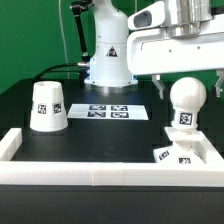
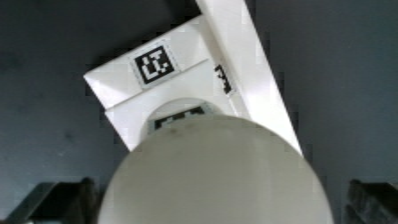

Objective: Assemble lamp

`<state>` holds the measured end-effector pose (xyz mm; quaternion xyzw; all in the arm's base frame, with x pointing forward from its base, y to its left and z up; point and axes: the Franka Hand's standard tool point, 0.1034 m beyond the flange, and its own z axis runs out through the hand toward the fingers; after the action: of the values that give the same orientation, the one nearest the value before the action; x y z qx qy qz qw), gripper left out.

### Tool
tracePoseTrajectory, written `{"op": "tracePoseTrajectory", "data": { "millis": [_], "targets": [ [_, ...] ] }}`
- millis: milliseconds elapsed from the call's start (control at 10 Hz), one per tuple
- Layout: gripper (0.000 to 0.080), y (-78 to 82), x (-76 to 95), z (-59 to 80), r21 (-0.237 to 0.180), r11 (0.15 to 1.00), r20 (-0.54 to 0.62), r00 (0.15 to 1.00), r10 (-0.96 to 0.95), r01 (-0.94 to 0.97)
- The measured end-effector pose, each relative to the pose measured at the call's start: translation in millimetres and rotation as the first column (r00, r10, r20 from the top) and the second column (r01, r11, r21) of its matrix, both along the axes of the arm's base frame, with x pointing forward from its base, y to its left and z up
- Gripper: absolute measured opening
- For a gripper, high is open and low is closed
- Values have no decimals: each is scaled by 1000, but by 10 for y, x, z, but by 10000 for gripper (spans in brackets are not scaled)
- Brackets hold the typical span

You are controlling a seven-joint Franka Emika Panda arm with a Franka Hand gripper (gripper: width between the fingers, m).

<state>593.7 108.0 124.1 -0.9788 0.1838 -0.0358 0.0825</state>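
The lamp base (image 1: 178, 153) sits in the corner of the low white wall (image 1: 100, 176), at the exterior view's right. I think it is tucked in there so it cannot slide when something is turned on it. The bulb (image 1: 186, 98) stands straight up on the base, round end on top.

The gripper (image 1: 187, 84) hangs right over the bulb with its two fingers apart, one on each side of the round end. From what I can see it is not squeezing. It could be getting ready to grab the bulb or letting it go; I cannot tell which.

The shade (image 1: 45, 106) stands on the counter (image 1: 100, 135), well apart at the exterior view's left, wide end down so it will not roll. It likely goes on last. The marker board (image 1: 113, 111) lies flat further back, between shade and bulb.

The exterior view shows the whole counter, the shade, and how straight the bulb stands. The wrist view shows none of that. It looks down past the bulb and shows the dark fingers (image 2: 61, 200) with a gap to the bulb on both sides, plus a square tag on the base. Neither view shows how deep the bulb sits in the base.
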Motion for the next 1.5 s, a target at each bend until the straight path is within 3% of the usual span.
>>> {"op": "tracePoseTrajectory", "data": {
  "millis": [200, 400, 500, 1100, 1300, 1500],
  "targets": [
    [699, -1, 0, 0, -17, 989, 21, 989, 148, -148],
    [699, 23, 22, 11, -104, 901, 48, 902, 428, -422],
    [699, 9, 25, 3, -141, 817, 46, 821, 569, -559],
    [699, -35, 33, -4, -199, 553, 30, 559, 829, -809],
    [699, -30, 32, -3, -230, 362, 4, 372, 928, -903],
    [699, -37, -20, -41, -225, 128, -53, 143, 988, -966]
  ]
}}
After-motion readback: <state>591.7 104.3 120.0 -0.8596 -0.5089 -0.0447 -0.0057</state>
